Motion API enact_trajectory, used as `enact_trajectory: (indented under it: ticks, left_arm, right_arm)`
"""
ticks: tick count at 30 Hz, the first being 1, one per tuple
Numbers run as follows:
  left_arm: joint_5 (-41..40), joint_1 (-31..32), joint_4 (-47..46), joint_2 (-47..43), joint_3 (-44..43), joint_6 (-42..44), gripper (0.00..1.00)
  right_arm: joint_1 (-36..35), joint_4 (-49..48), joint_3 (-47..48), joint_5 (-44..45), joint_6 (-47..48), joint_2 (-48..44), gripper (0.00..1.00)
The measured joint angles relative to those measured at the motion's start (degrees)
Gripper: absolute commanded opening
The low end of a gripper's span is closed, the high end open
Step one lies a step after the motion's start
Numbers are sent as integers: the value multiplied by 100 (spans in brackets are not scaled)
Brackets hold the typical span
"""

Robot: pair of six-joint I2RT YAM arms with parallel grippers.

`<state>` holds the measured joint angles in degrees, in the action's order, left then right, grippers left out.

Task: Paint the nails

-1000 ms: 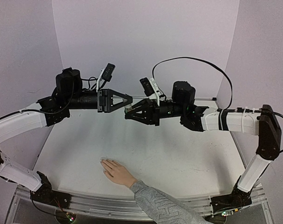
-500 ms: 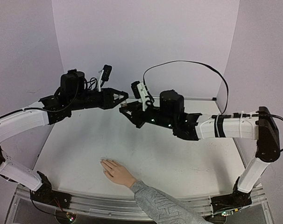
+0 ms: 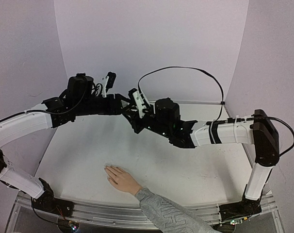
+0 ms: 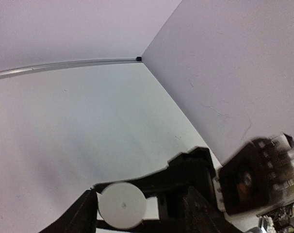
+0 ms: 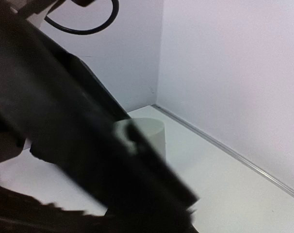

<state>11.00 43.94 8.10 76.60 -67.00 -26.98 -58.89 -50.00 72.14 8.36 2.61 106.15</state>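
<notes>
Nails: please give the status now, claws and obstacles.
Left claw open, right claw shut, tips close together above far table. Nails on flat hand, far from claws. Pale cylinder at tips.

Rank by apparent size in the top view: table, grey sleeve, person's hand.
1. table
2. grey sleeve, visible part only, since the frame edge crops it
3. hand

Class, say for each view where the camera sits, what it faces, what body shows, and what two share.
Top external: above, behind the robot, facing the table; left arm, right arm, a person's hand.
Left wrist: on that arm, facing the far corner; its claw.
Right wrist: likewise, facing a wall corner; its blurred fingers.
Shared: table, walls.
</notes>
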Motion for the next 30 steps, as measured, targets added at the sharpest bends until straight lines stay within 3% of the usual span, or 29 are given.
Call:
enact_trajectory:
  ticks: [3, 6, 9, 14, 20, 30]
  left_arm:
    - [275, 74, 162, -114, -2, 33, 83]
    - [629, 107, 251, -326, -2, 140, 87]
    - [1174, 107, 201, -540, -4, 245, 86]
    - [2061, 107, 72, -595, -11, 387, 74]
    - [2583, 114, 35, -452, -17, 411, 56]
    - [2765, 190, -61, -302, -44, 424, 22]
  right_arm:
    - [483, 31, -232, -1534, -205, -225, 0]
    - [1019, 70, -435, -3215, -529, -498, 0]
    - [1311, 68, -468, -4524, -828, -651, 0]
    - [1259, 46, -483, -6201, -1176, -791, 0]
    - [1189, 44, -481, -6985, -1388, -791, 0]
    - [1211, 76, -459, -6896, -1552, -752, 0]
